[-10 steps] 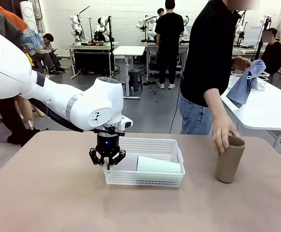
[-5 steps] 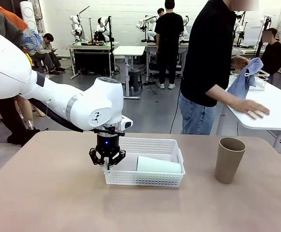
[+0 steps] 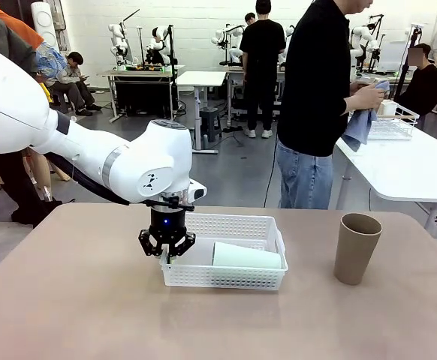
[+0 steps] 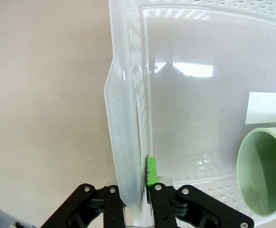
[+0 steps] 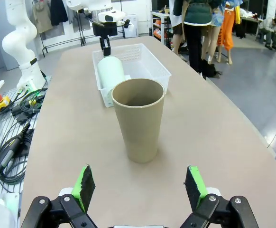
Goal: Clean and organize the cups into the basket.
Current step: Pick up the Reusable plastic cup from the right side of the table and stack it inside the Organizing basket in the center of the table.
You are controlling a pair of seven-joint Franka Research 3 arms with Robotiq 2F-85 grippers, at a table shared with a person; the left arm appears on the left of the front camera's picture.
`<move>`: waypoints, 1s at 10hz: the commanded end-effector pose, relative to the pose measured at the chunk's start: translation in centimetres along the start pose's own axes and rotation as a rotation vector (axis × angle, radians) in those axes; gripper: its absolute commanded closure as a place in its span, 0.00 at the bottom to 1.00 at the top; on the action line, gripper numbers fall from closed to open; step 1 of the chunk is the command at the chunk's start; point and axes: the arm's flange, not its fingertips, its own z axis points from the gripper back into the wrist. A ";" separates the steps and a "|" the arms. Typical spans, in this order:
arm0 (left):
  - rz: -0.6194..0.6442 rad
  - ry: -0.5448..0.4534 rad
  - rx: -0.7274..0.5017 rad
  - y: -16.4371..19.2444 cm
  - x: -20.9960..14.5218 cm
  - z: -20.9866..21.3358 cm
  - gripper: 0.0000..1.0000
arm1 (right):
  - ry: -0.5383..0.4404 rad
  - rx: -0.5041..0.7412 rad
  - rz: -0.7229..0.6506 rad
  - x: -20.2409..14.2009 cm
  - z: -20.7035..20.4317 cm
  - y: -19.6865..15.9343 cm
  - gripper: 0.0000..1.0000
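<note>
The left fingers (image 4: 151,172) are clamped on the left end wall of the white perforated basket (image 3: 226,279), which sits on the brown bench (image 3: 76,315). One green pad is inside the wall and the other finger is outside. A pale mint green cup (image 3: 246,256) lies on its side in the basket's right half, mouth toward the gripped end. A white rectangular patch (image 4: 263,107) shows on the basket floor; no writing can be read on it. Farther right, a tan-brown cup (image 3: 356,248) stands upright on the bench, well apart from the basket. The right fingers (image 5: 84,183) are spread wide and hold nothing, with the tan-brown cup before them. Beyond the bench, a person (image 3: 316,82) stands holding a blue cloth (image 3: 357,124).
</note>
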 end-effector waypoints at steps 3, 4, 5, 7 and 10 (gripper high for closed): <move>-0.003 0.003 0.001 0.0 -0.1 0.0 1.00 | -0.011 0.002 -0.024 0.2 0.0 0.3 0.00; -0.003 0.003 0.001 0.0 -0.1 0.0 1.00 | -0.011 0.002 -0.024 0.2 0.0 0.3 0.00; -0.003 0.003 0.001 0.0 -0.1 0.0 1.00 | -0.011 0.002 -0.024 0.2 0.0 0.3 0.00; -0.003 0.003 0.001 0.0 -0.1 0.0 1.00 | 0.000 0.000 0.000 0.0 0.0 0.0 0.00; -0.003 0.003 0.001 0.0 -0.1 0.0 1.00 | 0.057 0.061 0.060 -3.1 -2.0 -1.1 0.00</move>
